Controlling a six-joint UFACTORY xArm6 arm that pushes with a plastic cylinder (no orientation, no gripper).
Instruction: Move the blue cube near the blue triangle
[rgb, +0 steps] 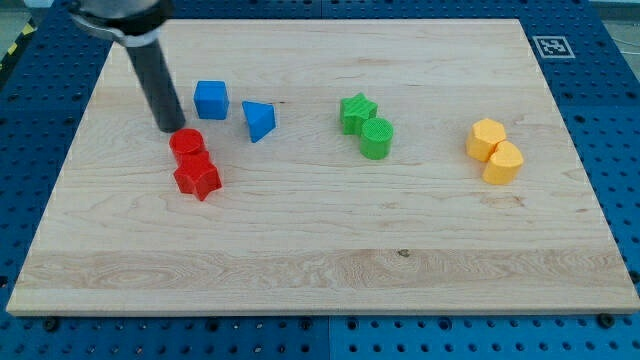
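The blue cube (211, 99) sits on the wooden board (330, 250) at the upper left. The blue triangle (259, 121) lies just to its right and slightly lower, a small gap between them. My tip (169, 129) is at the end of the dark rod, to the left of the blue cube and slightly lower, just above the red cylinder (187, 145). It does not touch the cube.
A red star (197, 177) sits against the red cylinder's lower side. A green star (357, 111) and green cylinder (376, 138) stand at the centre. A yellow hexagon (487, 137) and another yellow block (503, 162) are at the right.
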